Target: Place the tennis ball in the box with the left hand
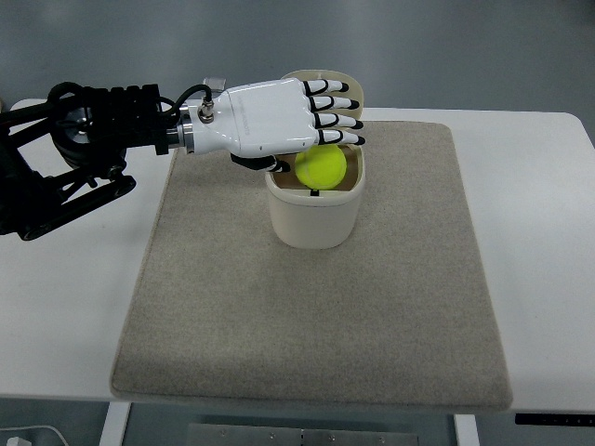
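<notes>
White table (548, 232), beige mat (316, 325), grey floor (418, 46)

We see a bright, evenly lit scene with soft overhead light. Shadows stay faint: a pale one under the left hand (279, 116) and a thin one along the mat (316, 307) edge toward six o'clock. The white desk (539, 232) shows mild glare. Focus is sharp throughout, without noticeable edge distortion.

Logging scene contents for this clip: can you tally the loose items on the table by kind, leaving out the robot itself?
Tennis ball, yellow-green: 1
Box, cream, open-topped, with its lid showing behind the left hand: 1
Mat, beige, under the box: 1
Total: 3
</notes>
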Tool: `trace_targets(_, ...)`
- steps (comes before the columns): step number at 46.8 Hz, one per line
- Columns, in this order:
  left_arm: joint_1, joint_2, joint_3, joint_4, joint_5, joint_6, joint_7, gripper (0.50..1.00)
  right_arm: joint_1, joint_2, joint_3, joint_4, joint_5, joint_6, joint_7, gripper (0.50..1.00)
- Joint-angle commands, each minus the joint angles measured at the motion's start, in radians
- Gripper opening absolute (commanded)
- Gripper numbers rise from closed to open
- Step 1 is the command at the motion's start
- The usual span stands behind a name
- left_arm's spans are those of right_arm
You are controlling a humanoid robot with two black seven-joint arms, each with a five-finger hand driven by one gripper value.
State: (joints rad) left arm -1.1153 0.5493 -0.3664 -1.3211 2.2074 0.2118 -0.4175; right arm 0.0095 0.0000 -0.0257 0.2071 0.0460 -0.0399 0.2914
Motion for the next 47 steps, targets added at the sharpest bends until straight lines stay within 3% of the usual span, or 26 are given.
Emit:
trace_targets(1,0.0,0.006,0.001,-0.001,0.0,0.0,0.0,0.992,0.001,0.0,0.0,0.0,0.0,0.0,0.0,0.938)
trace_targets(9,0.0,0.053,0.01,-0.047,-0.011,0.005,-0.001,0.992,0.0,0.0,0.0,0.0,0.0,0.0,0.0,0.938)
trace_targets(24,0.0,0.291,0.076,-0.213,-0.221,0.001,-0.001,0.992,0.0,0.0,0.0,0.0,0.0,0.0,0.0,0.938)
trace_targets(40,0.074,0.414,0.087,-0.201,-0.762,-0.008,0.0,0.992,0.001,0.0,0.0,0.0,0.0,0.0,0.0,0.938)
trace_targets(44,0.083,0.406,0.086,-0.175,-0.926,-0.055,0.002,0.992,0.001,0.0,0.0,0.0,0.0,0.0,0.0,0.938)
trace_targets(47,0.081,0.396,0.084,-0.156,-1.041,-0.139,0.003,0.992,0.001,0.0,0.0,0.0,0.0,0.0,0.0,0.938)
